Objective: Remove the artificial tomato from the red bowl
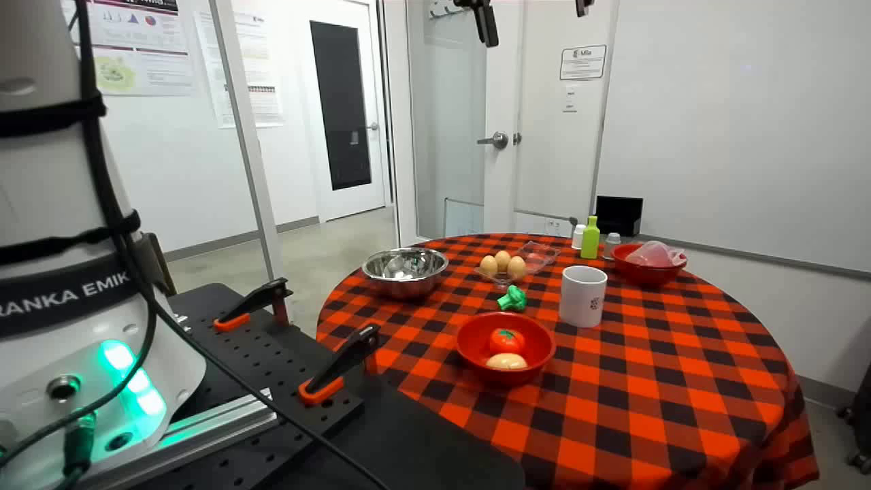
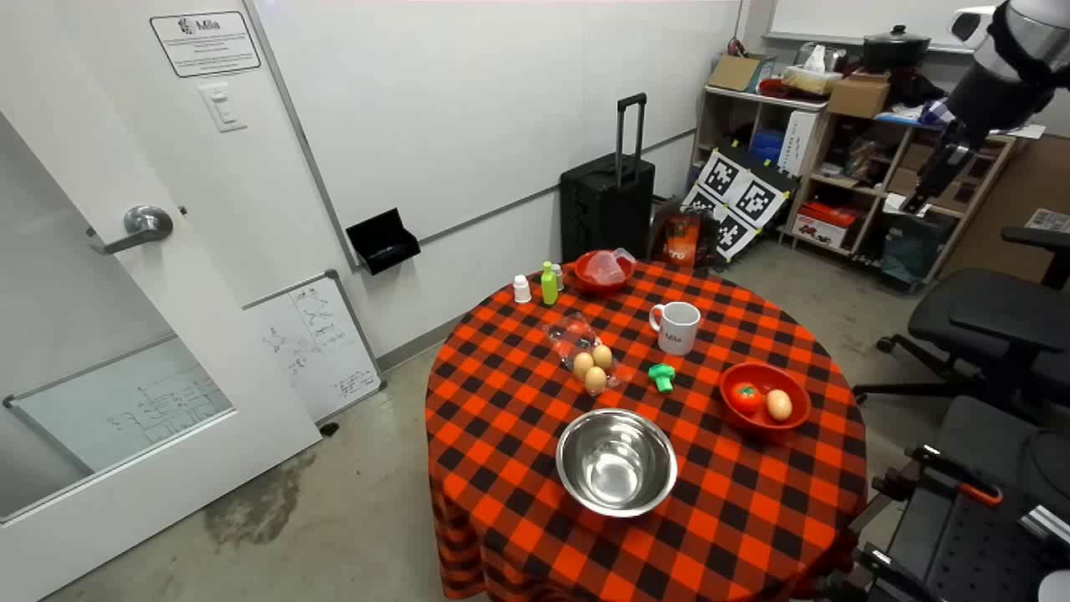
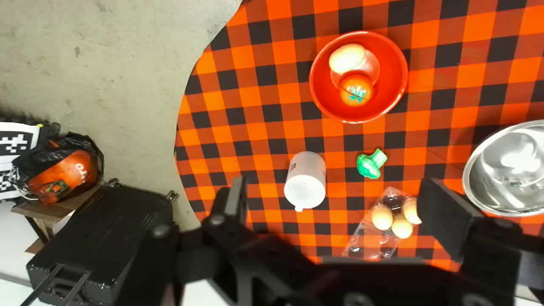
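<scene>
The red bowl stands on the checkered tablecloth in both exterior views (image 1: 471,340) (image 2: 790,383) and in the wrist view (image 3: 390,83). The red tomato with a green top lies inside it (image 1: 505,344) (image 2: 744,399) (image 3: 356,91). A beige egg (image 1: 507,361) (image 2: 778,405) (image 3: 347,58) lies beside the tomato in the bowl. My gripper (image 3: 335,199) is open and empty, its fingers wide apart. It is high above the table, at the top edge in an exterior view (image 1: 535,17) and at the upper right in an exterior view (image 2: 917,203).
A white mug (image 3: 305,180), a green broccoli (image 3: 370,163) and a clear carton of eggs (image 3: 401,226) stand near the bowl. A steel bowl (image 2: 617,462), another red bowl (image 1: 646,272), a green bottle (image 1: 590,239) and shakers stand further off. Clamps (image 1: 340,364) stick up beside the table.
</scene>
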Robot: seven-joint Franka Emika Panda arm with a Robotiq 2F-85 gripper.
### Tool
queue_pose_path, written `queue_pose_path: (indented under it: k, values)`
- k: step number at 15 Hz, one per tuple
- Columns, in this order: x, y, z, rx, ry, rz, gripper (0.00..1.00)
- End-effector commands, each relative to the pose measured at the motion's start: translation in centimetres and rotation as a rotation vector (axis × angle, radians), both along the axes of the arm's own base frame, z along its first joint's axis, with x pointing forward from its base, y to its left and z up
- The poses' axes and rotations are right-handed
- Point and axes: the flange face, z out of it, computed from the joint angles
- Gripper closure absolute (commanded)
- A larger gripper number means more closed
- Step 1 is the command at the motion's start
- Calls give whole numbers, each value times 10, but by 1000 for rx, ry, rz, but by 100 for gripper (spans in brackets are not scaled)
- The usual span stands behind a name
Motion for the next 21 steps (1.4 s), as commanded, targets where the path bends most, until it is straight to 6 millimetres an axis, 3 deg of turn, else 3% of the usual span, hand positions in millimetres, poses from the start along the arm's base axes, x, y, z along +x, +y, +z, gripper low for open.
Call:
queue_pose_path:
  k: [1, 8, 12, 17, 21]
  values:
    - [0, 0, 1, 0, 1, 0, 0]
    - [0, 0, 1, 0, 1, 0, 0]
    - [2, -10, -8, 29, -5, 24, 0]
    - [3, -40, -33, 100, -36, 83, 0]
    - [7, -58, -66, 189, -65, 124, 0]
